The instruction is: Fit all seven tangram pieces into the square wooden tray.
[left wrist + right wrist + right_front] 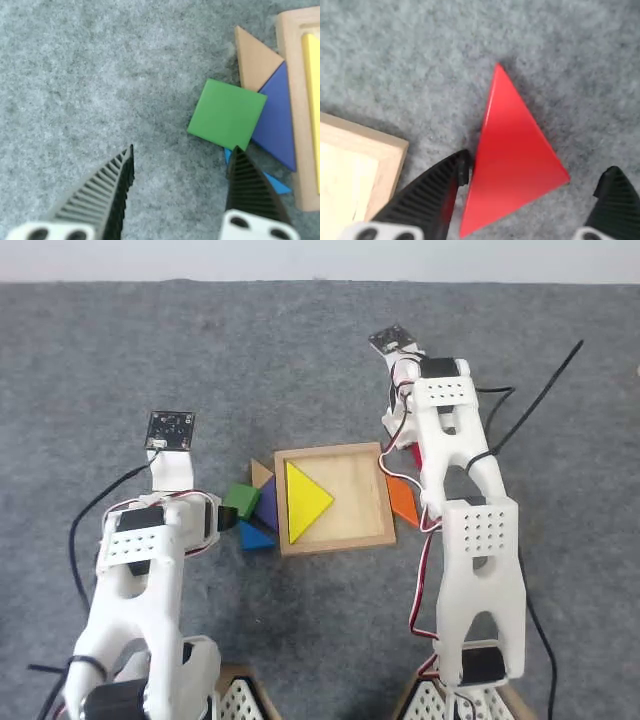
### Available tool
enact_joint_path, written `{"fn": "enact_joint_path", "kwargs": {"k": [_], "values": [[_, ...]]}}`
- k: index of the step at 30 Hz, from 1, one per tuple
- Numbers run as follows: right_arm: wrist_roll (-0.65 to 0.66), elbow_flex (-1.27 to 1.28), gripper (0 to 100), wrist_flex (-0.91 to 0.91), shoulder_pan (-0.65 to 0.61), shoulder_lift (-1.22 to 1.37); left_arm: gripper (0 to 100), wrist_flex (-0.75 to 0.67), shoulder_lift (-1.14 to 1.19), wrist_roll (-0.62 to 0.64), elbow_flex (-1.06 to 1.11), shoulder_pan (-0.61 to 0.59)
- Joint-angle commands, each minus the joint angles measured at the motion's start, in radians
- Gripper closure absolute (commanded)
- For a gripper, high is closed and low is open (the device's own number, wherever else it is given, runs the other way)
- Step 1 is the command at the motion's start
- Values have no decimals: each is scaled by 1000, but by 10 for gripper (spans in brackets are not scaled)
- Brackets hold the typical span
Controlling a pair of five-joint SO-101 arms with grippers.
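right gripper (pixel 537 170) stands wide over the flat red wooden triangle (pixel 512 150), one black ribbed finger at the piece's long edge, the other well off past its far corner; nothing is clamped. whether the near finger touches the edge or sits just beside it i cannot tell. left gripper (pixel 182 154) is wide too and holds nothing, with one fingertip near a corner of the green wooden square (pixel 227 113).

the square wooden tray (pixel 330 450) lies flat on the table between the two arms. inside it is one piece, the large yellow wooden triangle (pixel 303 500), lying flat against the side nearest the left arm, its point toward the tray's middle. the rest of the tray floor is bare wood.

six pieces are outside. on the left arm's side, bunched against the tray's outer wall, are the tan unpainted wooden triangle (pixel 255 62), the dark blue wooden triangle (pixel 277 120), the green square overlapping or touching both, and a small light blue wooden triangle (pixel 272 182) partly hidden by the finger. on the other side an orange wooden piece (pixel 402 500) touches the tray wall, partly under the right arm, and the red triangle lies just beyond the tray's corner.

by this count the task is early: one of seven placed. the red triangle looks like the piece in hand next, with the green square a likely one for the other arm. all of it rests on grey carpet-like cloth (pixel 300 360).
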Motion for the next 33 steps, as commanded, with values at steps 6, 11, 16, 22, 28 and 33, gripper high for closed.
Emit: {"fn": "enact_joint_path", "kwargs": {"k": [6, 11, 16, 22, 28, 33], "values": [[15, -31, 710, 58, -5, -4, 706, -18, -32, 5, -10, -5], [15, -31, 733, 48, -7, -4, 706, -18, -32, 5, -10, -5], [6, -31, 735, 71, 1, -4, 706, -18, -32, 5, -10, -5], [-95, -31, 735, 150, 19, -7, 706, -18, -32, 5, -10, -5], [-180, -37, 750, 193, 93, -19, 706, -18, -32, 5, -10, -5], [-238, -35, 783, 217, 97, -77, 706, -18, -32, 5, -10, -5]]}}
